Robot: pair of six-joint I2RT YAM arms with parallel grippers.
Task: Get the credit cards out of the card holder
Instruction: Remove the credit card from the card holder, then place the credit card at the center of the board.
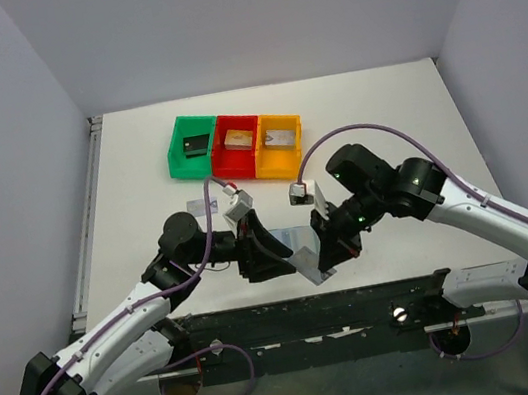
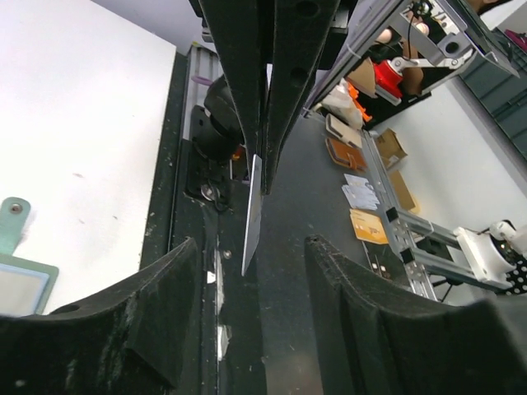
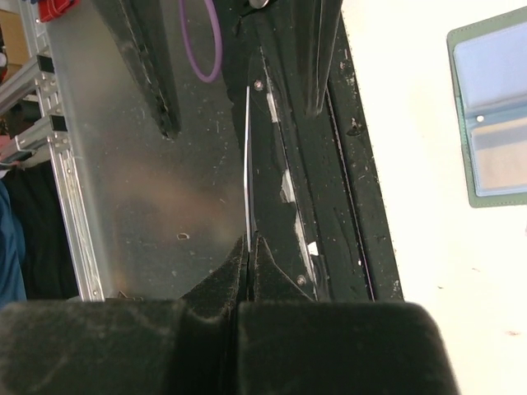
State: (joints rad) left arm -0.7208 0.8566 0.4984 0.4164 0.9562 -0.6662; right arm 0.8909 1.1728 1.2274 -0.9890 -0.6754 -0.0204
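The left gripper's (image 2: 253,255) dark fingers (image 2: 107,321) fill the bottom of its wrist view. They stand spread, one on each side of a silvery card (image 2: 255,189) seen edge-on, and neither touches it. The right gripper (image 3: 247,247) holds that card from the other end, its jaws pressed together on the thin edge.

The step looks like a hand-over of a card already drawn out. The next move calls for the left jaws to meet squarely on the card's flat faces before the right lets go, since a skewed pinch could twist so thin a sheet loose.

The card holder (image 3: 494,115) lies open on the white table (image 1: 139,178), pale pockets up, just beside the near edge and close under the two grippers. What is probably another pale card (image 1: 203,206) lies farther in.

The exchange hangs over the black rail (image 3: 354,164) at the table's lip, so a dropped card could fall off. There is open table between the arms and the coloured bins (image 1: 234,142).
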